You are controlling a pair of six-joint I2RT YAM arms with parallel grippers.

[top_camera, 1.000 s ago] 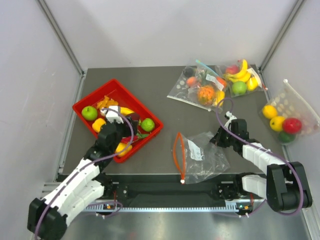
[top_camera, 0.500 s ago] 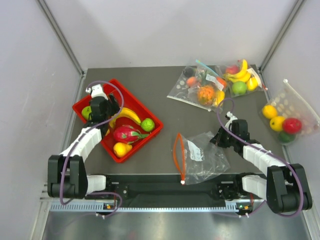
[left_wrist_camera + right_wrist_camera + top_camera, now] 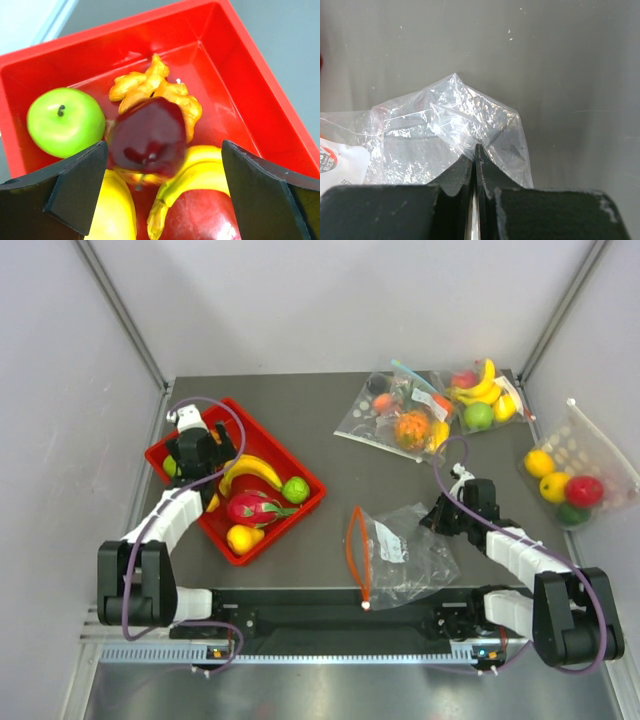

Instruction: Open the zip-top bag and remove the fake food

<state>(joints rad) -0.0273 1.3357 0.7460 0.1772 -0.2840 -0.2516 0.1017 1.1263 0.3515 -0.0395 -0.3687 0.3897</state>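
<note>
The zip-top bag (image 3: 410, 550) lies flat near the table's front, with its orange-red zip (image 3: 355, 540) open in a loop and its white label (image 3: 390, 540) facing up. It looks empty. My right gripper (image 3: 447, 517) is shut on the bag's far right corner; the right wrist view shows the pinched plastic (image 3: 445, 125) at the fingertips of that gripper (image 3: 475, 150). My left gripper (image 3: 192, 452) is open over the red tray's far left corner. In the left wrist view a dark purple piece (image 3: 147, 137) sits between the spread jaws of the left gripper (image 3: 164, 150), touching neither, above orange segments (image 3: 155, 90) and beside a green apple (image 3: 62, 121).
The red tray (image 3: 305, 502) also holds a banana (image 3: 250, 470), a pink dragon fruit (image 3: 250, 508), a small green cabbage (image 3: 295, 489) and a yellow piece (image 3: 240, 537). Two filled bags (image 3: 400, 415) (image 3: 480, 395) lie at the back right. Another bag of fruit (image 3: 575, 475) leans on the right wall.
My left arm has swung from the tray's near side to its far left corner and its jaws now stand open there. The right gripper and the bag have not moved.
</note>
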